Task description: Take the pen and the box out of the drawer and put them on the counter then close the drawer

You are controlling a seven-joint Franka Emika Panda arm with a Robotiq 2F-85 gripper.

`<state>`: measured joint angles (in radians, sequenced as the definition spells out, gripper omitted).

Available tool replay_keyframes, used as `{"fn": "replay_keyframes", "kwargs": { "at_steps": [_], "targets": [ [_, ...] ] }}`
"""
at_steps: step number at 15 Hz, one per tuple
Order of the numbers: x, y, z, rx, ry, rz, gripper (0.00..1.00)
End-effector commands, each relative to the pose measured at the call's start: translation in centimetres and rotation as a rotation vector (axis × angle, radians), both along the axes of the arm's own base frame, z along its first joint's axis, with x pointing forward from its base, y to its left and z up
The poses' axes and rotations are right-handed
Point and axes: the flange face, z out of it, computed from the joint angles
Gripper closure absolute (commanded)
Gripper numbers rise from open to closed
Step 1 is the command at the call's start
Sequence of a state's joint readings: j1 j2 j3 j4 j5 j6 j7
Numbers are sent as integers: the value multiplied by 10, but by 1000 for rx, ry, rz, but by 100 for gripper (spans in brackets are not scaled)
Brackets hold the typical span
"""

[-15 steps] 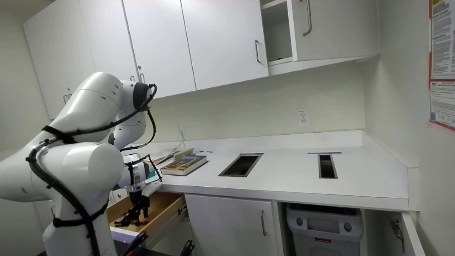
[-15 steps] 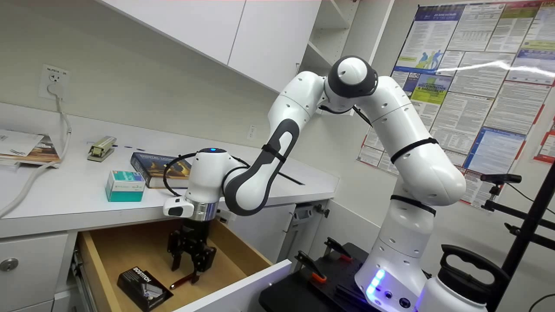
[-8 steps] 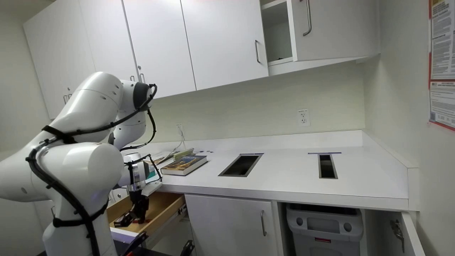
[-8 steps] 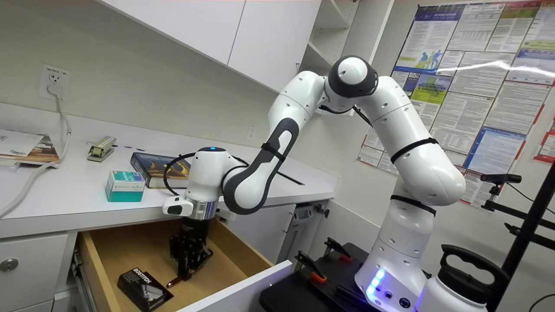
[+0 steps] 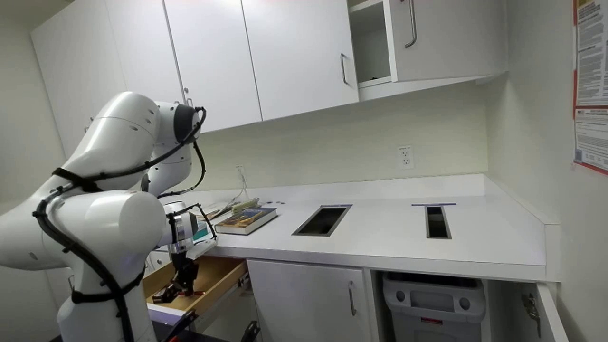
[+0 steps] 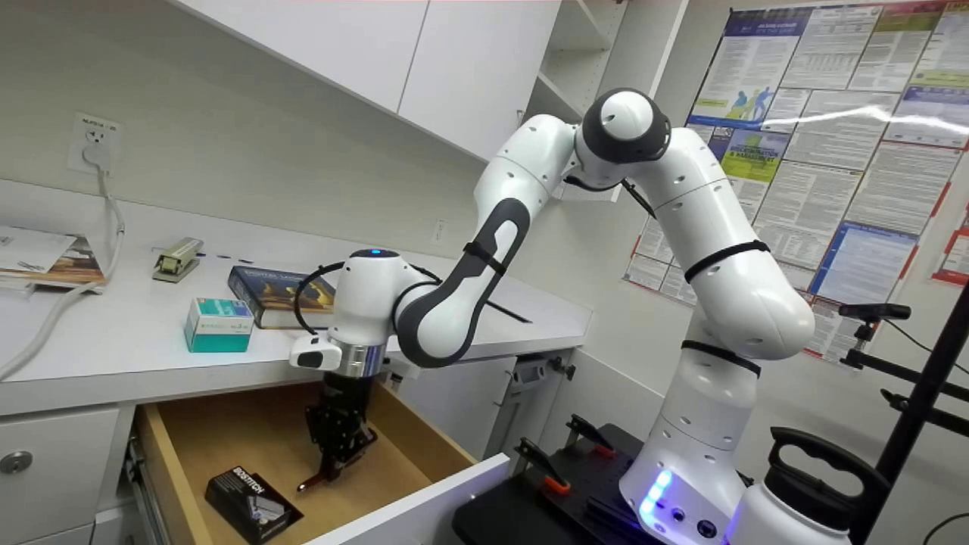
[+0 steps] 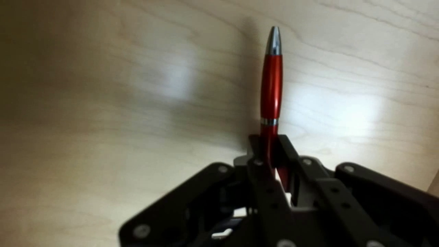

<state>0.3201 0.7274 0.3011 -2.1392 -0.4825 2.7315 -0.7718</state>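
Clenching a slim red pen with a silver tip [image 7: 271, 87] — the black two-fingered gripper [image 7: 268, 140] has it pinched between its fingertips, silver tip projecting to twelve o'clock in the wrist view. Pen is within the shallow drawer with light wood inside and a flat white front [image 6: 235, 424]; contact with the drawer floor: cannot tell. In an exterior view, pen juts toward about eight o'clock from the gripper; black rectangular box lettered BOSTITCH [image 6: 252, 503] lies farther out that way, near but apart. Gripper hangs nearly vertical, fingers toward six o'clock — glossy white robot arm [image 6: 693, 193] arched above, elbow between one and two o'clock.
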Motion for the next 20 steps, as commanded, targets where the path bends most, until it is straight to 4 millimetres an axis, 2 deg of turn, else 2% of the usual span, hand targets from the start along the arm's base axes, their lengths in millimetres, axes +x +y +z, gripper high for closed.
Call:
{"fn": "replay_keyframes", "kwargs": {
  "at_steps": [1, 6, 9, 12, 13, 14, 16, 18, 19, 20],
  "targets": [
    [-25, -18, 62, -69, -68, -82, 97],
    [-39, -39, 138, -94, -198, -228, 97],
    [-39, -61, 189, -67, -297, -362, 97],
    [-30, -83, 223, -44, -427, -444, 97],
    [-32, -85, 227, -55, -479, -461, 97],
    [-23, -72, 215, -43, -406, -413, 86],
    [-25, -81, 224, -47, -459, -444, 86],
    [-27, -82, 224, -48, -460, -446, 86],
    [-18, -84, 224, -43, -472, -500, 97],
    [-3, -92, 227, -32, -499, -599, 97]
  ]
}}
